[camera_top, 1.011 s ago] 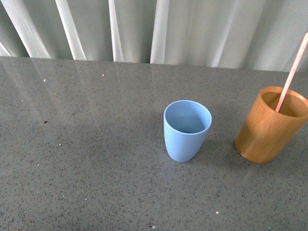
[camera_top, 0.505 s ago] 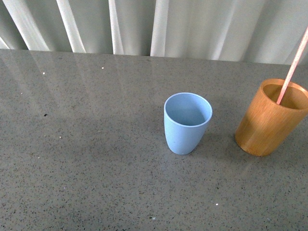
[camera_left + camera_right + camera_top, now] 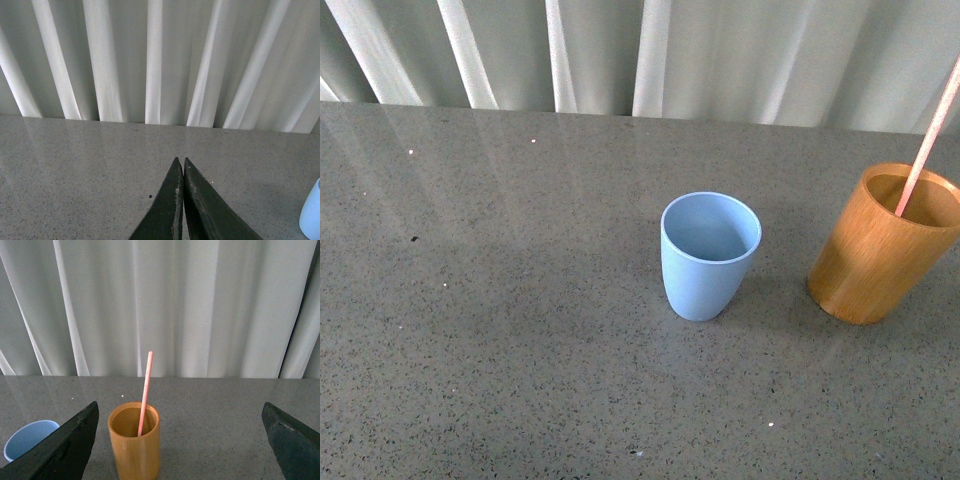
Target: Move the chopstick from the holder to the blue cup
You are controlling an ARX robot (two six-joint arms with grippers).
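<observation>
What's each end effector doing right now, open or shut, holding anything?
Left end effector: closed, holding nothing.
Right end effector: open, empty; chopstick stands in the holder.

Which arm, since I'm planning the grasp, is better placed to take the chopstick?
Right. Its jaws stand open, framing the holder and chopstick straight ahead. The left jaws are shut, facing table, with only the cup's edge in view.
</observation>
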